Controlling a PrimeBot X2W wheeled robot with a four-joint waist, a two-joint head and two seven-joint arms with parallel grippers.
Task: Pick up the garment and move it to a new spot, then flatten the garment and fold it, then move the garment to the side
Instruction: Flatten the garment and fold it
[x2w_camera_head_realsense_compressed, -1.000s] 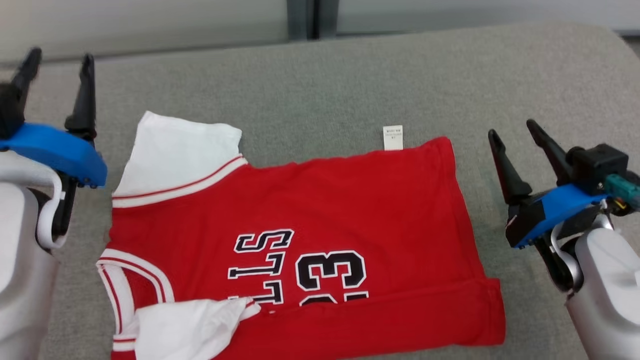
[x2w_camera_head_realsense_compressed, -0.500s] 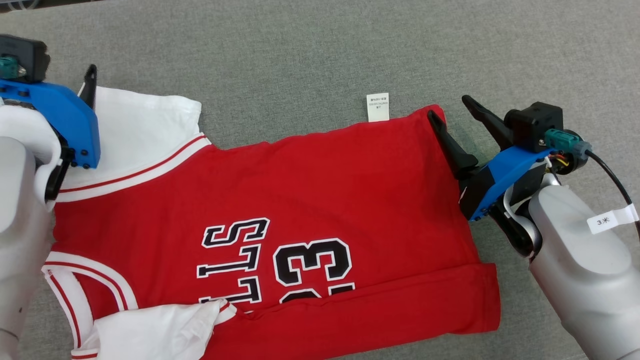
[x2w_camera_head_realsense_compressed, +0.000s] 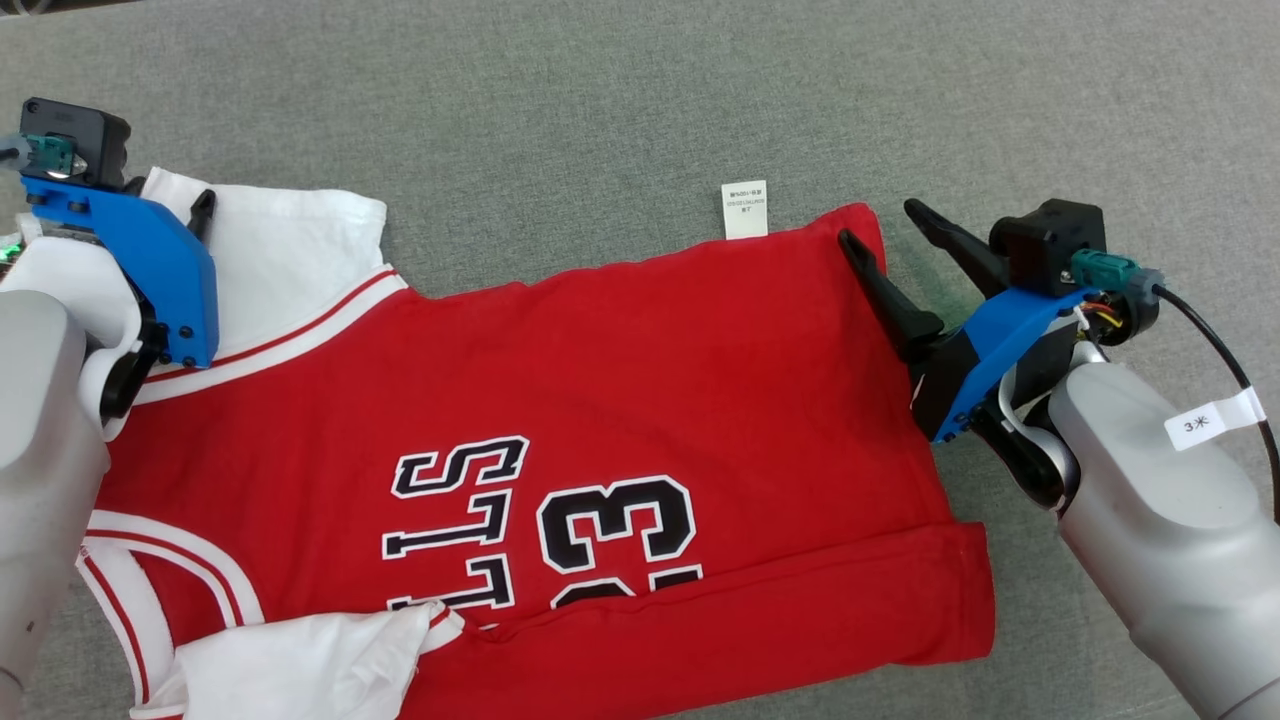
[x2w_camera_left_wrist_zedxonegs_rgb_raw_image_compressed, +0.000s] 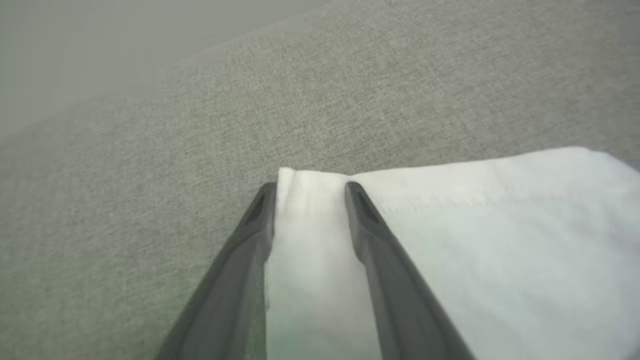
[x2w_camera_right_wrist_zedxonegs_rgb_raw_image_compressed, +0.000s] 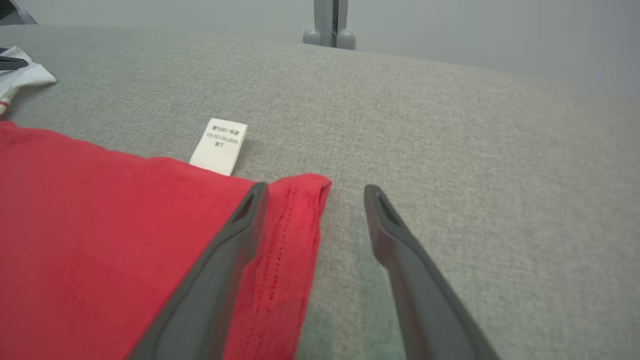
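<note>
L fingers apart astride garment sleeve corner — R fingers apart astride its hem corner

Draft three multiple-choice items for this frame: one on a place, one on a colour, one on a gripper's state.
1. Where does the white care tag lie?
A) on the grey surface at the jersey's far edge
B) on the near white sleeve
C) across the printed number

2. What colour is the jersey's body?
A) blue
B) red
C) green

3. How does the right gripper stand?
A) shut on the tag
B) open, astride the red hem corner
C) open, well clear of the cloth

Key:
1 A: the tag pokes out past the far red edge.
2 B: the head view shows the body plainly red.
3 B: the right wrist view shows one finger over red cloth and the other over the grey surface.
</note>
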